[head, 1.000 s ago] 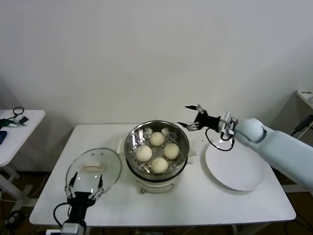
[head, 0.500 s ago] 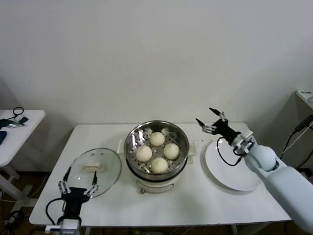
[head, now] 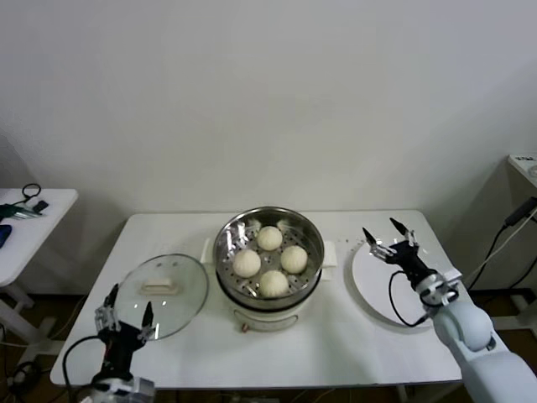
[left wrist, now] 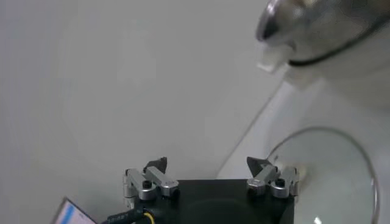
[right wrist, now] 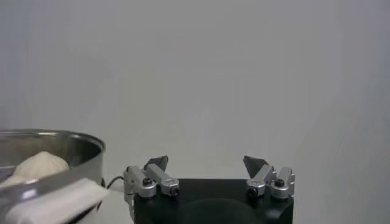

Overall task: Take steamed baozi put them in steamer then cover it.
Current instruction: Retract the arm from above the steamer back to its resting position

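Note:
The steel steamer [head: 225,245] stands mid-table on its white base, uncovered, with several cream baozi [head: 269,238] on its perforated tray. The glass cover [head: 161,290] lies flat on the table to the steamer's left, handle up. My left gripper [head: 127,306] hovers open and empty at the table's front edge, just short of the cover. My right gripper [head: 386,232] is open and empty above the white plate [head: 369,277]. The left wrist view shows the left gripper [left wrist: 207,163], the cover [left wrist: 329,173] and the steamer [left wrist: 323,24]. The right wrist view shows the right gripper [right wrist: 206,161], the steamer's rim [right wrist: 61,143] and one baozi [right wrist: 38,165].
The flat white plate lies right of the steamer with nothing on it. A small side table [head: 33,222] with cables stands far left. A shelf edge [head: 524,164] and a cable show at far right. A white wall is behind.
My right gripper has pulled away from the steamer's right rim, going right and toward me over the plate. The left gripper has shifted a little to the left.

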